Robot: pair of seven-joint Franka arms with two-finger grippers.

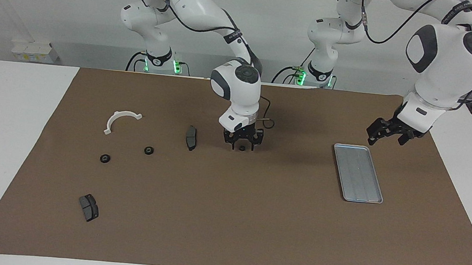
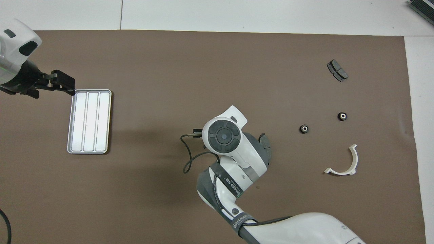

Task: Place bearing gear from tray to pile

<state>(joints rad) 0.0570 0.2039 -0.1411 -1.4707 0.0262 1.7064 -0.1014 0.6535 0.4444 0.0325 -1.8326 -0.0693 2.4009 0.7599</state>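
Step in hand: my right gripper [image 1: 242, 145] stands low over a small black bearing gear [image 1: 242, 148] on the brown mat [image 1: 227, 227], a finger on either side of it; I judge this the pick.
Right fingers: parted around the gear; whether they already pinch it I cannot tell.
Left gripper [image 1: 381, 130]: my fingers spread wide, empty, in the air over the mat by the tray's end farther from the robots; this arm waits.
Task's thing: the gear lies on the mat mid-table, well apart from the tray.
Next move, as I judge: close squarely on the gear, lift, carry it toward the right arm's end.
Tray [image 1: 358, 173]: ridged, silver-grey, nothing in it.
Pile: white bracket [image 1: 119, 120], two more bearing gears [image 1: 148, 150] [image 1: 105, 158], one brake pad [image 1: 191, 137] near my right gripper, another [image 1: 89, 207] farthest from the robots.
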